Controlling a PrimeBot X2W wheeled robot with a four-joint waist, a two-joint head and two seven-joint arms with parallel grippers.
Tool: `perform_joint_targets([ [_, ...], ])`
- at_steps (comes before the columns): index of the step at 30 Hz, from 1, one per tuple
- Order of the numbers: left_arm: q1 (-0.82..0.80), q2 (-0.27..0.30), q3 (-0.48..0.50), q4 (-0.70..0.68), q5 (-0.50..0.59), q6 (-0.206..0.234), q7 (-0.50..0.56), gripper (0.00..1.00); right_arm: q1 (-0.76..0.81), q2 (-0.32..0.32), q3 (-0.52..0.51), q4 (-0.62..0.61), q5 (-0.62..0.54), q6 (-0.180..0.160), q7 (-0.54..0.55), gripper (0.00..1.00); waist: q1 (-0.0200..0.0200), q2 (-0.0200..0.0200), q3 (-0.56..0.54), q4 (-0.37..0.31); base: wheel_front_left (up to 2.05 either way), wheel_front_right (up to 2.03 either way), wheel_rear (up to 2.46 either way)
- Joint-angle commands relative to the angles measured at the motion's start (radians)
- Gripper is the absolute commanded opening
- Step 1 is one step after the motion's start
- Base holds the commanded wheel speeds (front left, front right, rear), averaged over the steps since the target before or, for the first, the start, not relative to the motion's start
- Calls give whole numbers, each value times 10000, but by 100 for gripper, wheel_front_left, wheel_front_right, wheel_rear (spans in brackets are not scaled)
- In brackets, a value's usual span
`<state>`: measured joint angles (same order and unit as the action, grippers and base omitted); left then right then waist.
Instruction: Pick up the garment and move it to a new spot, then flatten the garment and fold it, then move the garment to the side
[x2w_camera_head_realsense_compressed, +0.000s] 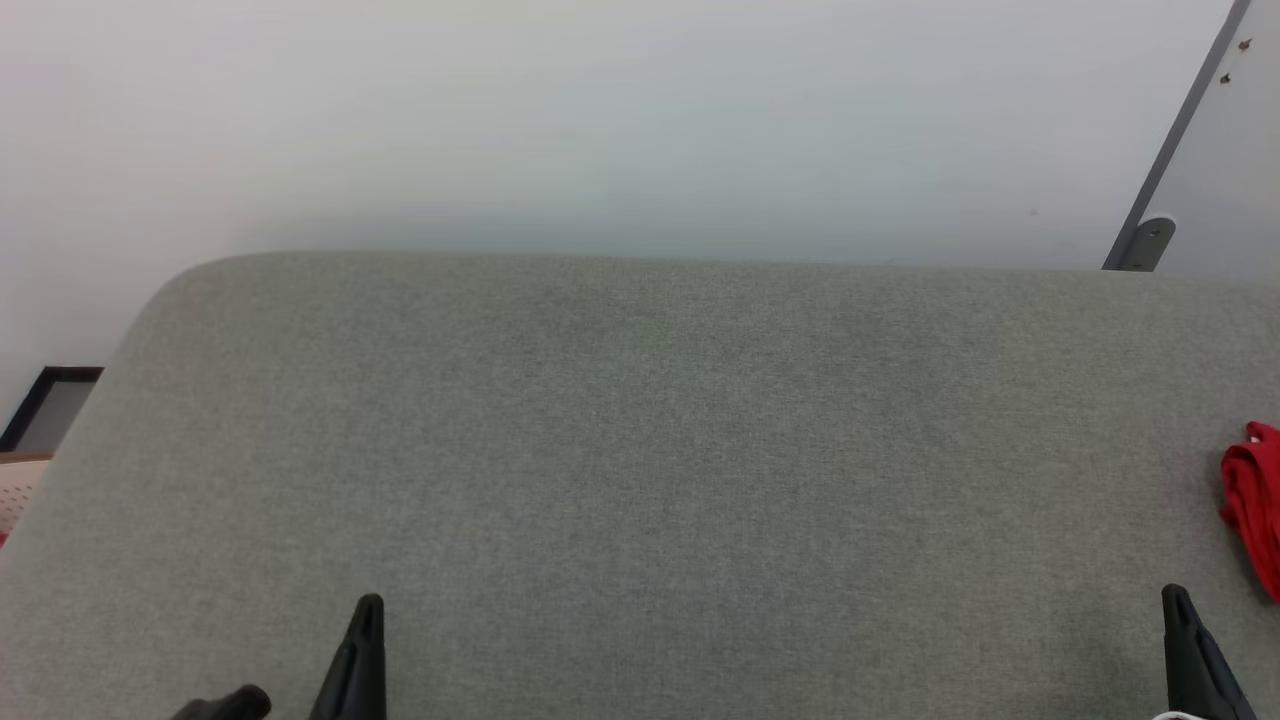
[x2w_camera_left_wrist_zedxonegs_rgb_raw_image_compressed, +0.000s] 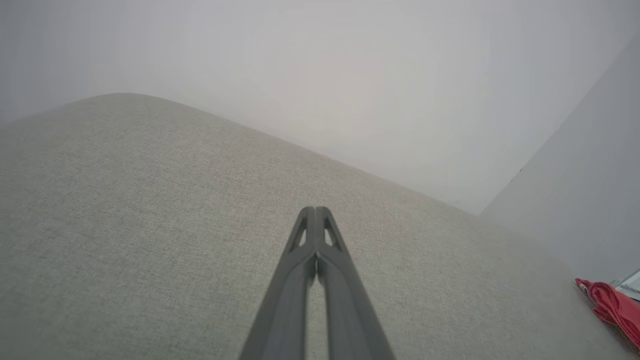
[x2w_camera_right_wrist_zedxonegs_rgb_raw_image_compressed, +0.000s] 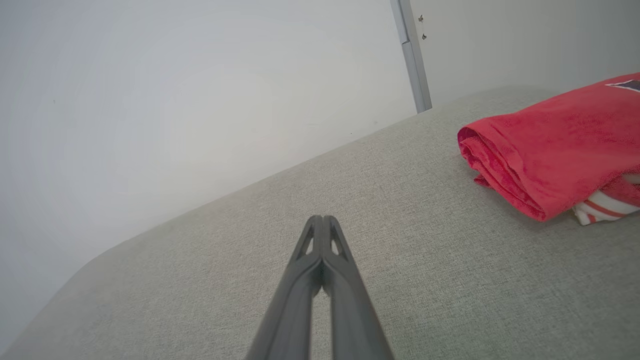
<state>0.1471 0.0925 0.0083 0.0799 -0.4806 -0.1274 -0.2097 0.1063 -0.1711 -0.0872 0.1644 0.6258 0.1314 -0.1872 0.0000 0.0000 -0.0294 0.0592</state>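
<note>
The garment (x2w_camera_right_wrist_zedxonegs_rgb_raw_image_compressed: 555, 145), a red jersey, lies folded in a compact bundle on the grey fabric surface, with red-and-white striped trim poking out underneath and a dark patch of its print at the top edge. It reaches the head view as a red bunch (x2w_camera_head_realsense_compressed: 1255, 505) at the far right edge, and the left wrist view as a red corner (x2w_camera_left_wrist_zedxonegs_rgb_raw_image_compressed: 612, 307) at the lower right. My right gripper (x2w_camera_right_wrist_zedxonegs_rgb_raw_image_compressed: 323, 219) is shut and holds nothing, left of the garment and apart from it; its tip (x2w_camera_head_realsense_compressed: 1175, 600) rises at the lower right. My left gripper (x2w_camera_left_wrist_zedxonegs_rgb_raw_image_compressed: 315, 210) is shut too, far left (x2w_camera_head_realsense_compressed: 368, 605).
The grey upholstered surface (x2w_camera_head_realsense_compressed: 640, 450) has a rounded far-left corner and ends against a pale wall. A grey metal post (x2w_camera_head_realsense_compressed: 1170, 150) leans at the far right. A dark-framed object (x2w_camera_head_realsense_compressed: 50, 405) stands on the floor at the left.
</note>
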Motion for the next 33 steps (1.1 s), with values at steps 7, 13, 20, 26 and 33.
perform_joint_targets([
  [7,-483,67,59,76,-1344,-7,278,0,-485,77,-74,-30,1119,-2,313,0,0,0,20,-36,0,0,0],
  [13,-679,72,86,230,-2287,-12,490,0,-642,178,-95,41,1895,-3,555,0,0,0,37,-68,0,0,0],
  [20,-882,70,126,364,-3302,-16,732,0,-807,288,-117,118,2748,-4,819,0,0,0,58,-105,0,0,0],
  [26,-1040,62,164,472,-4105,-19,929,0,-948,372,-135,178,3430,-4,1024,0,0,0,76,-137,0,0,0],
  [33,-1216,47,210,600,-4985,-22,1147,0,-1105,469,-156,247,4170,-5,1262,0,0,0,96,-174,0,0,0],
])
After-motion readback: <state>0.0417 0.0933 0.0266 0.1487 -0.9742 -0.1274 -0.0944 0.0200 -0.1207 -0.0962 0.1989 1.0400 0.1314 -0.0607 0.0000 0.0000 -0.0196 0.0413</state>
